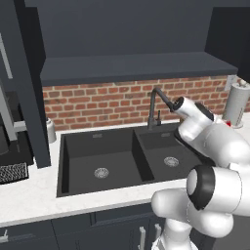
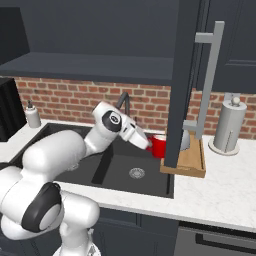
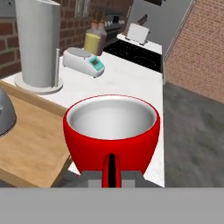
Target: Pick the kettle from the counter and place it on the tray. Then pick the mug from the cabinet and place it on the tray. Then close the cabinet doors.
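Right in front of your hand camera sits the mug [image 3: 111, 131], red with a white inside, its handle pointing back at you; your pincer [image 3: 110, 178] is clamped together on that handle, so the mug is held; just beyond it and to one side you see the wooden tray [image 3: 30, 148], with the mug at the tray's edge, above the table [image 3: 131, 83]; the grey curve of the kettle [image 3: 5, 114] rests on the tray; past the tray stands a white paper-towel roll [image 3: 38, 43]; from the right base view, an open cabinet door [image 2: 182, 80] hangs in front of the tray.
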### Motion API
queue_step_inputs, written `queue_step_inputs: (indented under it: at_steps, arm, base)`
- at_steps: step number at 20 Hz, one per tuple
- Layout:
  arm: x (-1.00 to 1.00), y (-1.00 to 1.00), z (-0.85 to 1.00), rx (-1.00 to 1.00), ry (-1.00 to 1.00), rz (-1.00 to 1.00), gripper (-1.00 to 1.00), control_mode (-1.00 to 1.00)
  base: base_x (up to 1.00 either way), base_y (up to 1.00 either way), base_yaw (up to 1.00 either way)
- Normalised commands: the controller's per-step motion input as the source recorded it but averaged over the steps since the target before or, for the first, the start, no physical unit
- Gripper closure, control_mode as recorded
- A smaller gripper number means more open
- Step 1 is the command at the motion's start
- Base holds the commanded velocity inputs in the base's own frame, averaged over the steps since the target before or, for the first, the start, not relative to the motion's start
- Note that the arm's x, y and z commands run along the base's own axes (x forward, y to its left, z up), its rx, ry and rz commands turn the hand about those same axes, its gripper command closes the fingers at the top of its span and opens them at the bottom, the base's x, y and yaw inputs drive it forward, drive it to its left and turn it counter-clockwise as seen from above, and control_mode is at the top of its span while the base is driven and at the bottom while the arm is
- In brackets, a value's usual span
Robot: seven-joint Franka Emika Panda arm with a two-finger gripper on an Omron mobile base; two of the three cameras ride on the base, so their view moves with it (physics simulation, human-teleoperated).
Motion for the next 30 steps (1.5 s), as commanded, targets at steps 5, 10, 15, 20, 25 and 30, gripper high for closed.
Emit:
queue_step_inputs:
  at_steps: [5,10,15,20,25,30]
  arm:
    - [0.24,-0.07,-0.23,0.18,-0.09,0.00,1.00,-1.00]
    - [0.40,-0.14,-0.19,0.05,-0.03,0.00,1.00,-1.00]
    - [0.41,-0.12,-0.20,0.00,-0.01,0.00,1.00,-1.00]
    - [0.44,-0.09,-0.27,0.00,0.00,0.01,1.00,-1.00]
    - [0.33,-0.18,-0.26,0.00,-0.04,0.03,1.00,-1.00]
    - [0.13,-0.32,-0.27,-0.01,-0.04,0.02,1.00,-1.00]
  base:
    - [0.00,0.00,0.00]
    - [0.00,0.00,0.00]
    - [0.00,0.00,0.00]
    - [0.00,0.00,0.00]
    - [0.00,0.00,0.00]
    - [0.00,0.00,0.00]
